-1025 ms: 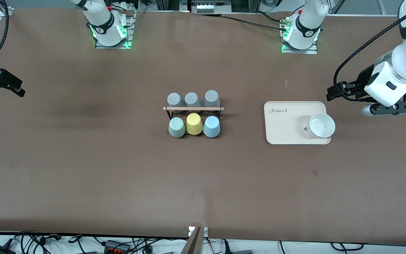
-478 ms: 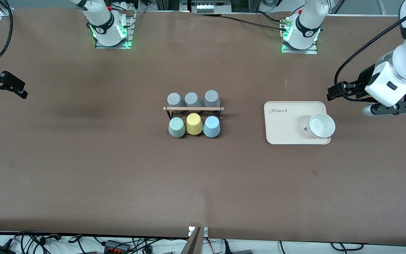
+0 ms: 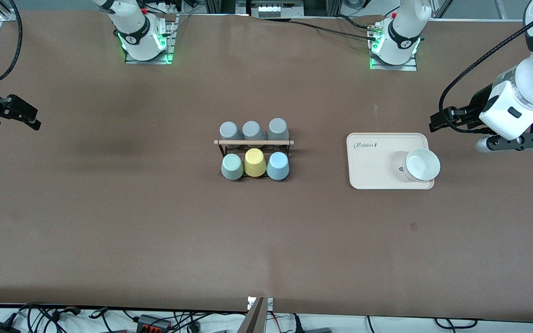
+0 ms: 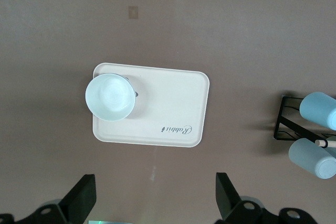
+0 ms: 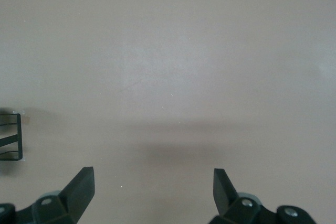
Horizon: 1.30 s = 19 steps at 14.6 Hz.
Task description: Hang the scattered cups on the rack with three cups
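Both grippers stood spread and empty: the left gripper [image 4: 152,203] above the tray [image 3: 368,175] holding a white bowl [image 3: 422,164], the right gripper [image 5: 152,198] over bare table. Neither was near the rack [image 3: 253,143], where the mint cup [image 3: 232,166], yellow cup [image 3: 255,162] and blue cup [image 3: 277,165] already hung, so the work looked finished; nothing obstructed.
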Each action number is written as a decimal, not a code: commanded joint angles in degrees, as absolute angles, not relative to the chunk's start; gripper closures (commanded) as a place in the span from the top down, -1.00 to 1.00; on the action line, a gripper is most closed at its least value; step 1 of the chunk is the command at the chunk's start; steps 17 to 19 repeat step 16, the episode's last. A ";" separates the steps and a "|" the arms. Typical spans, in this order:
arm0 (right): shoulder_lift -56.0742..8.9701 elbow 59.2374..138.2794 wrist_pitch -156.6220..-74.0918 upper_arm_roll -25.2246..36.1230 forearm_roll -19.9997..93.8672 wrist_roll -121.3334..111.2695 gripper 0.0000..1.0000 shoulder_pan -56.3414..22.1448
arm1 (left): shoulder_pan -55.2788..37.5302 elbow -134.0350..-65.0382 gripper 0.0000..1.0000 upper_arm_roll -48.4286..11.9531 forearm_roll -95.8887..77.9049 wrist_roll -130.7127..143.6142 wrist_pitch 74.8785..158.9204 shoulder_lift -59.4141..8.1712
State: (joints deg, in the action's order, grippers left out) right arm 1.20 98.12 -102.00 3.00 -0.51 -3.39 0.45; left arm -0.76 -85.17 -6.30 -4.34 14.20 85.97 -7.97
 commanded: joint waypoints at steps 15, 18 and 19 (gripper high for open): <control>0.44 96.94 -100.28 3.25 -0.88 -4.13 1.00 0.09 | -0.62 -85.34 1.00 -6.24 -3.60 12.92 85.34 -7.38; 0.53 97.03 -100.28 3.25 -0.97 -4.22 1.00 0.09 | -0.62 -85.34 1.00 -6.24 -3.60 12.92 85.43 -7.38; 0.53 97.03 -100.28 3.25 -0.97 -4.22 1.00 0.09 | -0.62 -85.34 1.00 -6.24 -3.60 12.92 85.43 -7.38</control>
